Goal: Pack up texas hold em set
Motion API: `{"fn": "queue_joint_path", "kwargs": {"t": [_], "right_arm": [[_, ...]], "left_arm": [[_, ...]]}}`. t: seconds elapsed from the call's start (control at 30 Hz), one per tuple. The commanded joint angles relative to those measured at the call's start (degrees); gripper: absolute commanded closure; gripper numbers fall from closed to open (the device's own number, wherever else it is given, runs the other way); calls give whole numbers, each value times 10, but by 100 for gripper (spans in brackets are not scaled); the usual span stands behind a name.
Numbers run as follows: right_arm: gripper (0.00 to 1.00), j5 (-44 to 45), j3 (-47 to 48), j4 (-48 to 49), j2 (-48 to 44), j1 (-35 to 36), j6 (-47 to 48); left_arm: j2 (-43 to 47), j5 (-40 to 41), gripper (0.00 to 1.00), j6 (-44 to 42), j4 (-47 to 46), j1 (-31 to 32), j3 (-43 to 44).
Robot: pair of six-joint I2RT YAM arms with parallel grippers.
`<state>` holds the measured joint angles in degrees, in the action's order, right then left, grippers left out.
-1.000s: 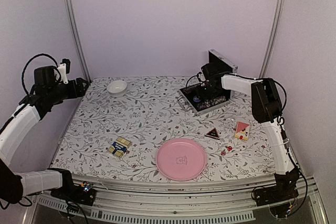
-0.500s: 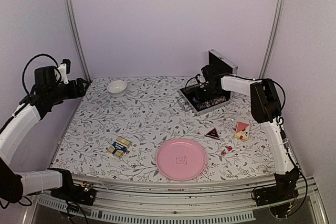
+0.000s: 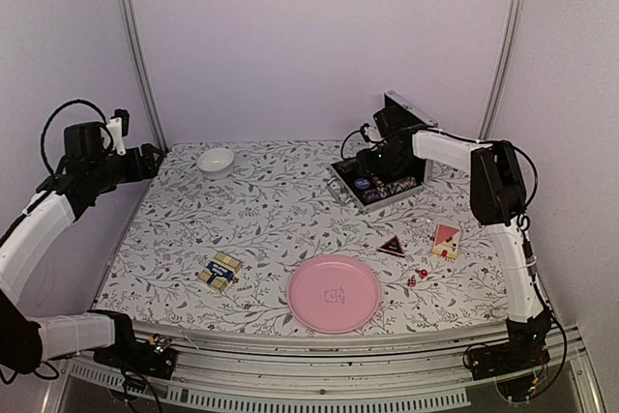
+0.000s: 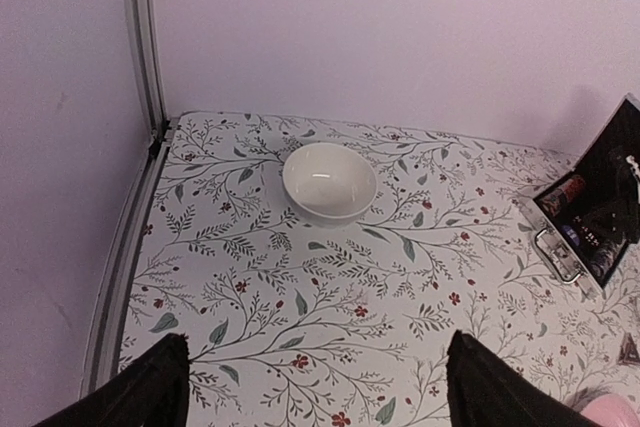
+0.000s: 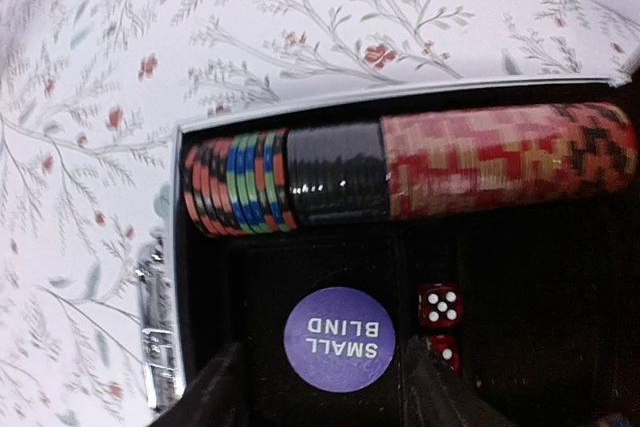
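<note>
The silver case (image 3: 340, 187) stands open at the back right, its lid (image 3: 408, 111) upright. My right gripper (image 3: 375, 160) hovers open over it. In the right wrist view its fingers (image 5: 222, 391) stand on either side of a purple "SMALL BLIND" button (image 5: 339, 339) lying flat on the black lining. Two red dice (image 5: 440, 307) lie beside the button, below a row of chips (image 5: 400, 177). A blue-gold card deck (image 3: 221, 270), a red card deck (image 3: 445, 240), a black triangular piece (image 3: 392, 246) and loose red dice (image 3: 417, 278) lie on the table. My left gripper (image 3: 150, 158) is open and empty, raised at the far left.
A pink plate (image 3: 335, 293) lies at the front middle. A white bowl (image 3: 216, 159) sits at the back left, also in the left wrist view (image 4: 329, 181). A metal post (image 4: 140, 37) and the walls close off the back and sides.
My right gripper has drawn back and up a little over the case, leaving the purple button lying in it. The left arm has not moved.
</note>
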<state>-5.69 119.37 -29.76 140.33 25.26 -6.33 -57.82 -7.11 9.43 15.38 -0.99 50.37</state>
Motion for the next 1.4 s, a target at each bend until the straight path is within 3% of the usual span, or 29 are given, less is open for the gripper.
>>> {"fn": "queue_joint_path", "kwargs": {"t": [0.0,0.17,0.37,0.67,0.9,1.37], "right_arm": [[35,36,-26,16,-133,26,22],[23,76,-105,30,-215,96,41],[13,108,-205,48,-279,230,47],[6,91,-238,66,-219,381,4],[4,116,-194,79,-131,440,-8],[2,124,-164,92,-46,462,7]], "left_arm": [[-17,8,12,5,-5,-5,-4],[-14,0,12,4,-6,-5,-3],[0,-5,12,0,-10,-5,-5],[5,-29,12,1,-9,-5,-6],[10,-33,12,1,-9,-4,-6],[11,-29,12,-1,-8,-4,-5]]}}
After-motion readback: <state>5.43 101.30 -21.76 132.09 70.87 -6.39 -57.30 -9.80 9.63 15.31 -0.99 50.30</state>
